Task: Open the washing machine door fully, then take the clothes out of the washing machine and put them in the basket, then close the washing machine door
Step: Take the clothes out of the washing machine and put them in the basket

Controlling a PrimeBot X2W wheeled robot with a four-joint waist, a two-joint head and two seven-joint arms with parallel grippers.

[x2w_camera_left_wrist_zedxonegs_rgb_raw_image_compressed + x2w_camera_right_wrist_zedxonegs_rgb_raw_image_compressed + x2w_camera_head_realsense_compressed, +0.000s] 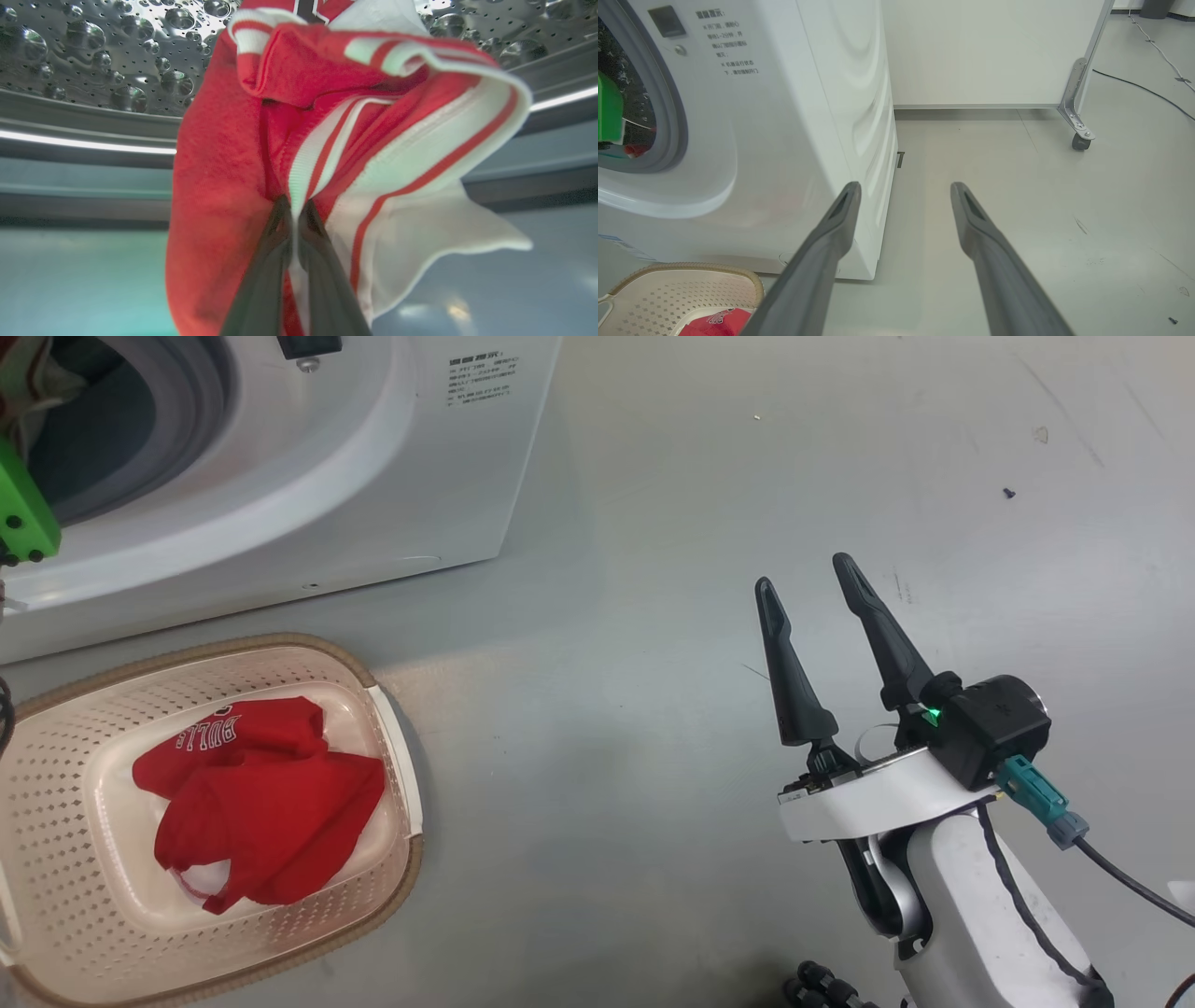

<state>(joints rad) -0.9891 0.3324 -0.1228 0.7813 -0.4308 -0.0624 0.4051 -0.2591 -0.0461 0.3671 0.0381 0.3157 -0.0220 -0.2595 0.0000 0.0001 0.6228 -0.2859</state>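
Inside the perforated steel drum (117, 56) of the washing machine (373, 476), my left gripper (294, 203) is shut on a fold of the clothes (219, 186), a red garment with white stripes. A green part of my left arm (23, 513) reaches into the machine's grey-ringed mouth. Another red garment (271, 803) lies in the cream basket (392, 728) on the floor in front of the machine. My right gripper (803, 572) hovers open over the floor to the right, holding nothing. The washing machine door is out of view.
The right wrist view shows the machine's side (868, 116), the basket's rim (691, 268), a white partition on a caster (1080, 140) and a cable (1134, 84) on the grey floor (1041, 186). Open floor lies right of the machine.
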